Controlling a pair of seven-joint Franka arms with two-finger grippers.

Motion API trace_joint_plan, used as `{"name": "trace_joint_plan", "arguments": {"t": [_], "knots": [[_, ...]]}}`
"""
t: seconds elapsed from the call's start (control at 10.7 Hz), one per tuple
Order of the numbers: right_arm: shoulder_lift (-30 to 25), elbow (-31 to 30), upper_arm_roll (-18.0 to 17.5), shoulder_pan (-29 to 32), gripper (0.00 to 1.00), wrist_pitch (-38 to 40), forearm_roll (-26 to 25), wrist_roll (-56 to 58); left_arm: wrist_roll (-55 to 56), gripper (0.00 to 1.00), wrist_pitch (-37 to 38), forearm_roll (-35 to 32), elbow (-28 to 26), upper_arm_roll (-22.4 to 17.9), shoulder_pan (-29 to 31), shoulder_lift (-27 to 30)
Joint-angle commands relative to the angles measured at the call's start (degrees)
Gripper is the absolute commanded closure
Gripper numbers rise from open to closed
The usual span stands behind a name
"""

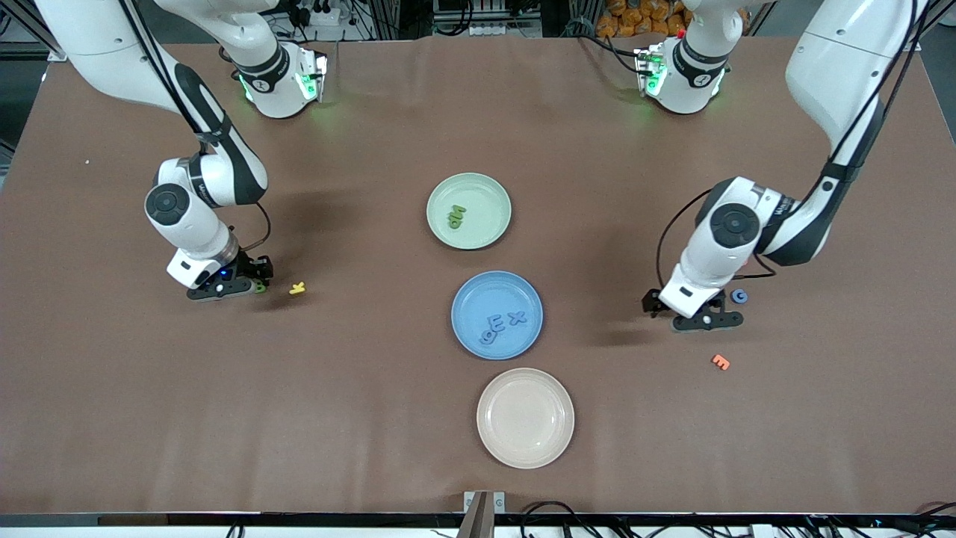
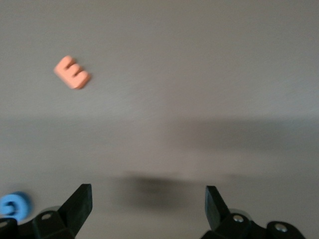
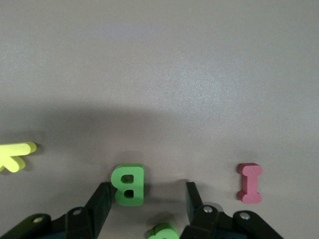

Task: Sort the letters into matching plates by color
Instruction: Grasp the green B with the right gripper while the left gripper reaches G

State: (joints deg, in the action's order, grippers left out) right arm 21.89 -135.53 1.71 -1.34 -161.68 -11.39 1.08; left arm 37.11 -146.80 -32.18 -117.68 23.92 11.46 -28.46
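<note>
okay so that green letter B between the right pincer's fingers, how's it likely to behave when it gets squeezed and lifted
The green B looks chunky and foam-like, so probably light and slightly squashy. It lies flat, so unlikely to roll. The right pincer straddles it off-centre; it might twist as the fingers close.

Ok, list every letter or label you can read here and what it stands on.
"B": green letter on the table, between the right gripper's open fingers.
"I": pink letter on the table beside it.
"E": orange letter on the table, near the left gripper.
"E" and "X": blue letters in the blue plate.
Too small to read: green letters in the green plate.
</note>
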Motion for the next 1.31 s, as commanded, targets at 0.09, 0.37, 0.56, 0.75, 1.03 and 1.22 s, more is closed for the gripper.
{"name": "trace_joint_plan", "arguments": {"t": [0.09,0.37,0.56,0.75,1.03,1.22], "knots": [[1.1,0.7,-0.1,-0.2,0.47,-0.7,0.1,-0.6,-12.9,0.00,0.0,-1.1,-6.3,2.0,9.1,3.1],[1.2,0.8,-0.1,-0.4,0.98,-0.7,0.1,-0.6,-23.8,0.00,0.0,-1.0,-7.3,2.1,16.0,3.1],[0.7,0.8,-0.1,-0.5,1.00,-0.5,0.1,-0.6,-25.2,0.00,0.0,-1.0,-7.7,2.1,17.5,2.9],[-0.9,0.8,-0.2,-0.5,1.00,1.0,0.1,-0.4,-25.1,0.00,0.0,-0.4,-7.7,2.1,18.2,1.5],[-3.9,3.1,-0.6,-1.5,1.00,9.3,2.6,-0.3,-25.2,0.00,-0.1,-0.2,-7.4,2.0,18.4,0.6],[-6.2,5.2,-1.3,-4.3,1.00,15.8,10.2,-0.4,-25.3,0.00,0.0,-0.3,-6.7,2.0,18.4,-0.3]]}}
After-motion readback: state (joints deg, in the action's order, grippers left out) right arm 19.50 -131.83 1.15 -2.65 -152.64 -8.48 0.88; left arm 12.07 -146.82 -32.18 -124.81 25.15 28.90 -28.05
